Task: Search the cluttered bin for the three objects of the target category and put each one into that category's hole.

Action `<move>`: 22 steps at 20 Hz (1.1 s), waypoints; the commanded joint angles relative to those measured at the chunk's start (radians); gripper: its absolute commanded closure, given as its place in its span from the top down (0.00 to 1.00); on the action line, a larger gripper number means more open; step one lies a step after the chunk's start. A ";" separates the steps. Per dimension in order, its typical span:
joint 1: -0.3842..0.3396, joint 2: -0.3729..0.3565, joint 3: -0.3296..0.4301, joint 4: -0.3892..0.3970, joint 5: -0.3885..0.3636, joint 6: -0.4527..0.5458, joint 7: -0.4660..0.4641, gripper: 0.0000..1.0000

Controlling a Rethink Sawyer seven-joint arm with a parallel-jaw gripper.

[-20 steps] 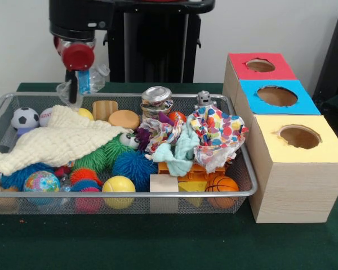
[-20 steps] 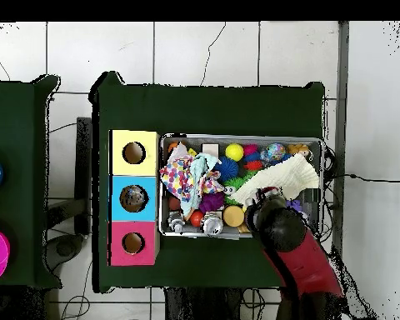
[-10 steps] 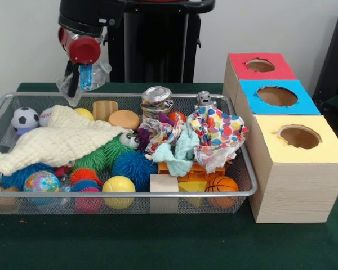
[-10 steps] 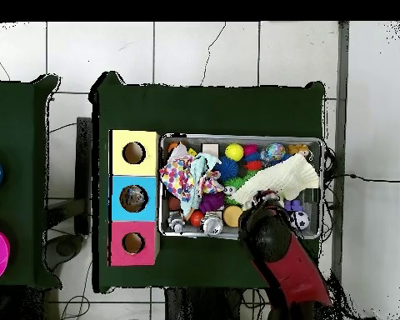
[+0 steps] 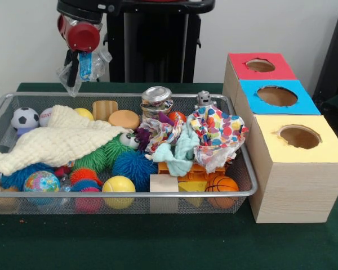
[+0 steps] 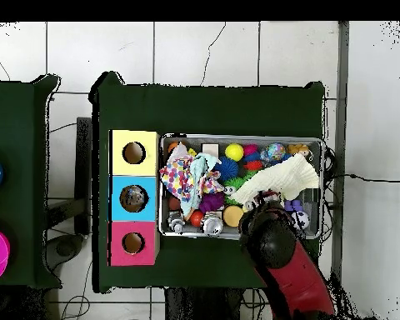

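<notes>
My gripper [image 5: 78, 66] hangs above the far left end of the wire bin [image 5: 158, 194], shut on a crumpled clear plastic bottle with a blue label [image 5: 85, 64]. The bottle is lifted clear of the bin's contents. In the overhead view the red arm [image 6: 278, 246] covers the gripper and bottle at the bin's lower edge. Three boxes with round holes stand beside the bin: red [image 5: 258, 63], blue [image 5: 277, 95] and yellow [image 5: 299, 138]. A crushed metal can [image 5: 156, 100] lies at the bin's far side.
The bin holds a cream cloth [image 5: 56, 143], spiky rubber balls [image 5: 132, 166], a soccer ball [image 5: 25, 118], a yellow ball [image 5: 119, 187], a small basketball [image 5: 221, 184], wooden blocks [image 5: 164, 183] and a dotted rag [image 5: 217, 132]. The black pedestal [image 5: 152, 42] stands behind.
The gripper has risen slightly with the plastic bottle. The bin's contents have not shifted.
</notes>
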 commanded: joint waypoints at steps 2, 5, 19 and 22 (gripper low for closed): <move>-0.049 -0.051 0.166 0.038 0.043 0.121 0.229 0.00; -0.053 -0.055 0.177 0.047 0.042 0.112 0.232 0.00; -0.157 -0.057 0.336 0.103 -0.056 -0.002 0.211 0.00; -0.152 -0.049 0.337 0.104 -0.057 -0.005 0.219 0.00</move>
